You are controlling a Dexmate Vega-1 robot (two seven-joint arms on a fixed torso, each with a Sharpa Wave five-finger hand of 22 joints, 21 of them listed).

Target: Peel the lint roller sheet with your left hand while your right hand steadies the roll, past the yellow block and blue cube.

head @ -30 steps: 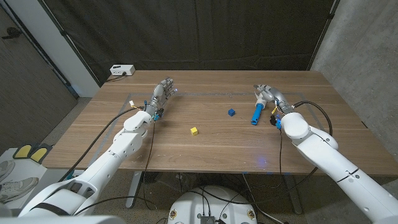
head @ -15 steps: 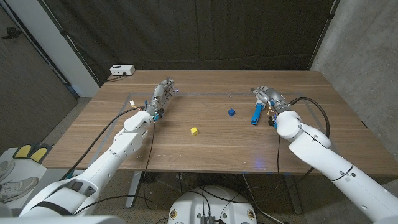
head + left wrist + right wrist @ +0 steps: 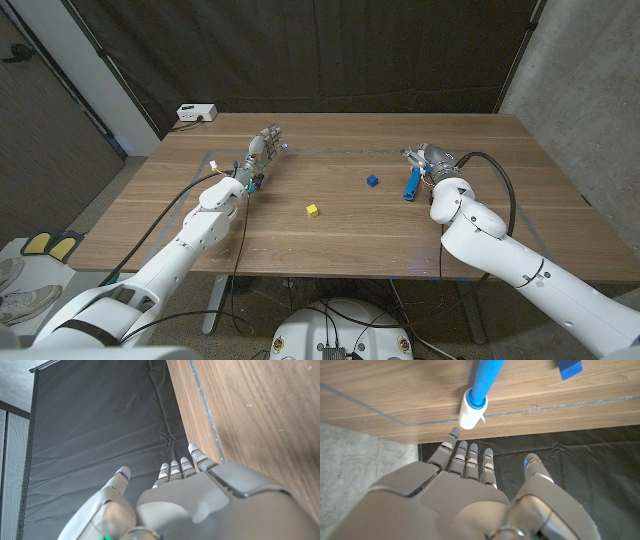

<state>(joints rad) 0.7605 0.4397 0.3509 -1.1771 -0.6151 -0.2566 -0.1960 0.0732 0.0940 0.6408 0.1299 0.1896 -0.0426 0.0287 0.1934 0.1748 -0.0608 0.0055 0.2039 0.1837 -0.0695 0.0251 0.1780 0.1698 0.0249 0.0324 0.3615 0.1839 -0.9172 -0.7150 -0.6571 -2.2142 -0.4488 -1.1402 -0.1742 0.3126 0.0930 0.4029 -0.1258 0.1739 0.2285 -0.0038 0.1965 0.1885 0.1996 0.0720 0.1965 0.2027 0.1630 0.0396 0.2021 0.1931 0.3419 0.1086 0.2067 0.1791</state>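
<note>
The wooden desk (image 3: 330, 225) stands before a dark curtain, with a grey concrete wall to the robot's right. The left arm reaches in from the bottom corner, and its left hand (image 3: 261, 152) is raised near the far left part of the desk, fingers straight and apart, holding nothing; in the left wrist view the left hand (image 3: 190, 495) shows the same spread fingers beside the desk's edge and the curtain. The right hand (image 3: 432, 158) is at the far right part of the desk, just beside the lint roller (image 3: 411, 180); in the right wrist view the right hand (image 3: 470, 480) has its fingers extended and apart, their tips close to the roll's white end, but I cannot tell whether they touch it, and they are not closed around it. The lint roller (image 3: 477, 395) lies on the desk, blue handle pointing toward the robot, white roll at the far end. The blue cube (image 3: 372, 181) sits near the handle on its left, and the yellow block (image 3: 312, 210) lies nearer the robot, toward the middle. A small white box (image 3: 196, 113) sits on the far left corner.
</note>
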